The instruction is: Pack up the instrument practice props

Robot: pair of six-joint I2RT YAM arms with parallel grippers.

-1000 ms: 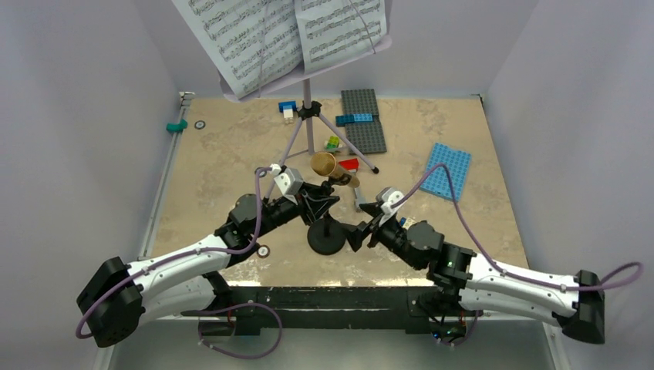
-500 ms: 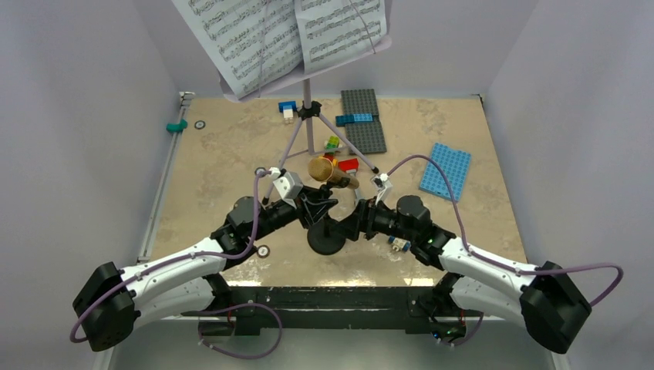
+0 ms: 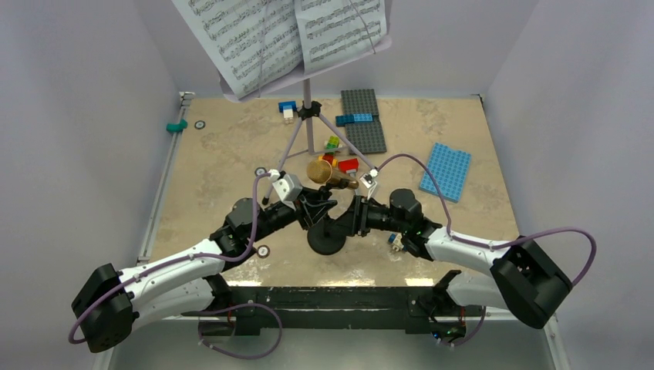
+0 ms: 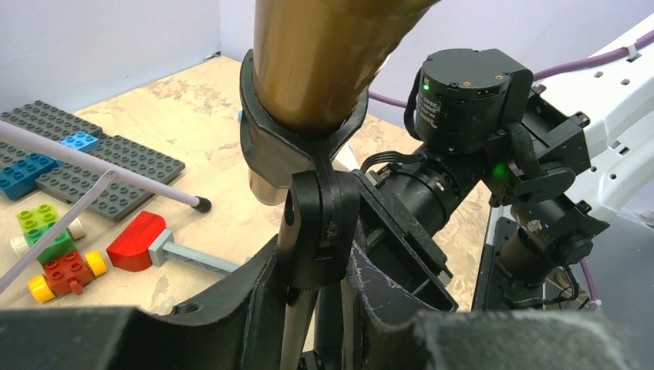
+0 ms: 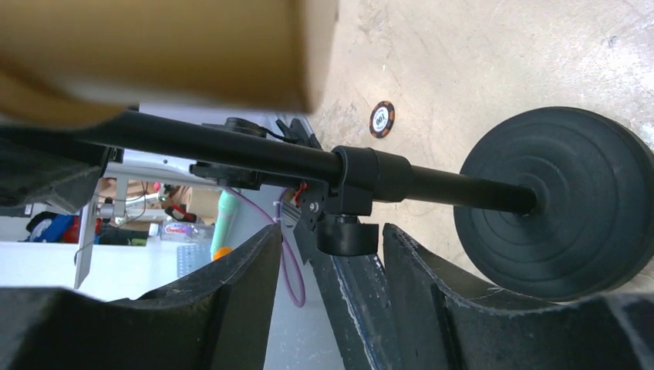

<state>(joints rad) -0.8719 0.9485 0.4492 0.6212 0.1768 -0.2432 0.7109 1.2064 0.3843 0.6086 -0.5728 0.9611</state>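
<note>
Near the front edge of the surface (image 3: 224, 162), the two arms are meeting at the mic stand (image 3: 326, 239), which is standing upright on its round base. The left end effector (image 3: 315, 208) is pinching the stand's thin post just under the clip, its fingers (image 4: 239, 308) pressing in from either side. The right end effector (image 3: 351, 222) is reaching in from the opposite side with its jaws spread. One of its fingers (image 5: 231, 293) is lying on each side of the small knob on the post's collar, with gaps showing around the knob. The mic (image 3: 324, 171) is sitting tilted in the clip at the top of the stand. Just beyond it, the hammer (image 3: 348, 164) and some bricks (image 3: 332, 143) are lying by the tripod legs of the music stand (image 3: 309, 127), which is standing farther back and carrying the pages (image 3: 254, 38). A grey baseplate (image 3: 362, 116) is lying at the back, and a blue baseplate (image 3: 446, 171) is lying off to the right.
</note>
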